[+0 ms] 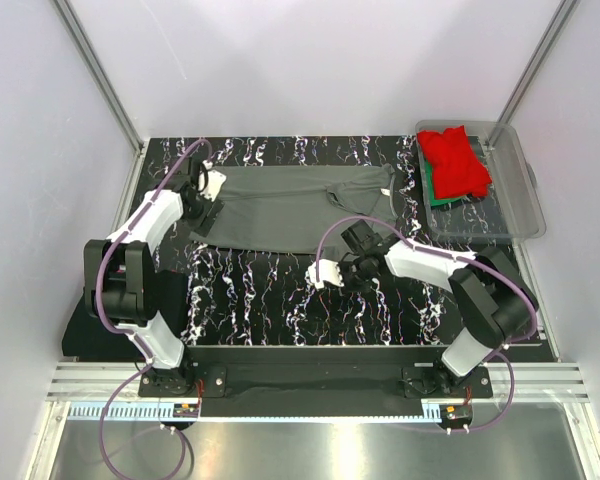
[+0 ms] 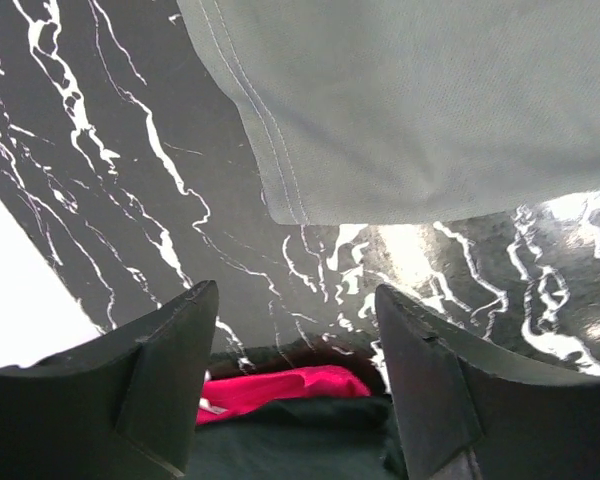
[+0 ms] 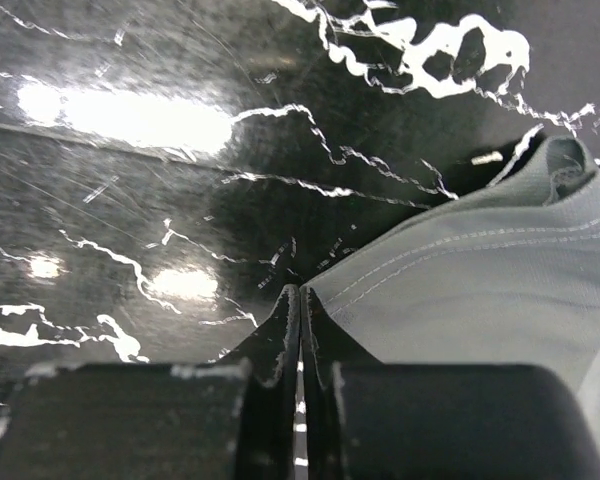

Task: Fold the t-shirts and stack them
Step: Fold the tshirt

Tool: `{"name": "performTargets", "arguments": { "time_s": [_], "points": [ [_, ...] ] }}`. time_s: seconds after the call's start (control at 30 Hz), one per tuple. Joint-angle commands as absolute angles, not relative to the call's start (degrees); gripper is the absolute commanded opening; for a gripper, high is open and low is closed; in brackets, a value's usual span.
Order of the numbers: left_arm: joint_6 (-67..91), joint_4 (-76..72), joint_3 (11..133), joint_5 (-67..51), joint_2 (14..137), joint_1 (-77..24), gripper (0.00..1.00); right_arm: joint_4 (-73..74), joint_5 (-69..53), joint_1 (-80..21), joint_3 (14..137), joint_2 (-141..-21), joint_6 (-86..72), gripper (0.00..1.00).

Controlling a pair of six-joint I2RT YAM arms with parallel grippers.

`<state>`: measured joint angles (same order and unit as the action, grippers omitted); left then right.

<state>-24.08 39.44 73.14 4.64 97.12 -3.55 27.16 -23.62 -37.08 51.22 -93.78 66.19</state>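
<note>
Left fingers (image 2: 170,370) wide apart, empty, beside dark grey t-shirt (image 1: 290,210) spread upper centre, right fingers (image 3: 278,338) pressed together at its hem, red t-shirt (image 1: 455,160) in clear plastic tub (image 1: 525,190) upper right, black marbled worktop (image 1: 280,290), white walls (image 1: 310,60)

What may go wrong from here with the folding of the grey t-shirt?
1. The right hand is shut at the hem corner of the grey t-shirt. Whether it pinches any cloth is unclear, so a lift might come up empty or slip.
2. The left hand is open, with the shirt's corner ahead of it, not inside it. Closing there would likely miss the cloth.
</note>
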Motion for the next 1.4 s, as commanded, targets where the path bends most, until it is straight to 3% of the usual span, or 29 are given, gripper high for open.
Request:
{"name": "performTargets", "arguments": {
  "time_s": [0.0,0.33,0.47,0.73,1.37],
  "points": [
    [-32.15,38.67,73.03,2.21,95.27,-1.15,0.70,27.07,-19.25,-37.62,51.68,-91.77,65.30,0.00],
    [-38.41,45.35,75.94,-1.84,97.56,2.90,0.66,34.36,-13.98,-37.62,58.96,-78.67,61.61,0.00],
    [-36.92,45.26,77.34,-2.99,100.53,3.51,0.65,34.45,-13.18,-37.70,59.33,-79.10,61.96,0.00],
    [-31.65,48.60,84.63,-9.05,110.37,5.27,0.50,34.19,-13.10,-37.62,59.85,-82.00,61.87,0.00],
    [-26.37,55.11,92.37,-15.47,120.15,6.59,0.44,33.22,-12.39,-37.18,59.41,-83.50,60.82,0.00]
  ]
}}
